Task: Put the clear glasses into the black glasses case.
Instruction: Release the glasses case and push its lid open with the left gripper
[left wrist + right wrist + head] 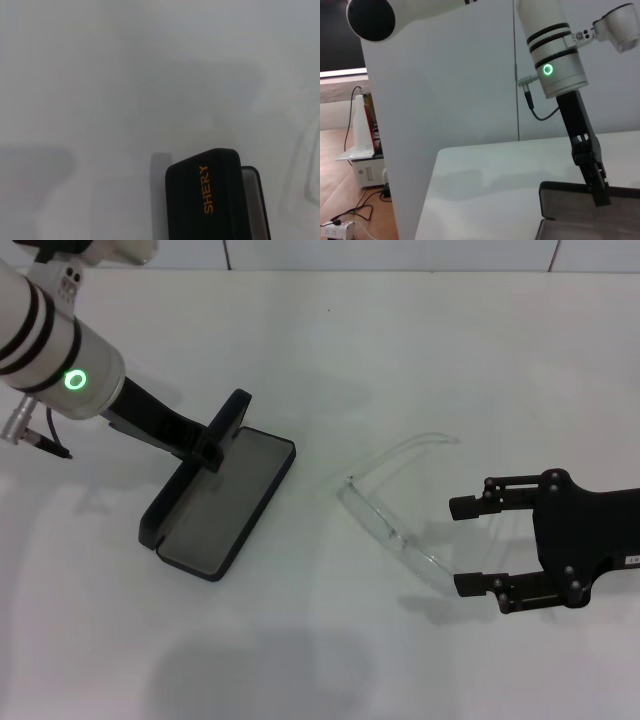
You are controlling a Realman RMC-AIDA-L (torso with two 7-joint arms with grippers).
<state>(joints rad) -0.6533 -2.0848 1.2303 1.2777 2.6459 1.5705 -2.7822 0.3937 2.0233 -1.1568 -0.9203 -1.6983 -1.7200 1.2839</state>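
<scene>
right gripper (470, 545) gaped empty beside clear glasses (395, 525): light, slick, springy; take the front frame. left gripper (208, 445) pinned the black glasses case (215, 515) lid.

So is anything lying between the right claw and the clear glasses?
Nothing visible. The right claw is open, facing the transparent plastic wraparound glasses across bare white table. The matte black hinged case lies open beyond them, with the left claw at its lid.
</scene>
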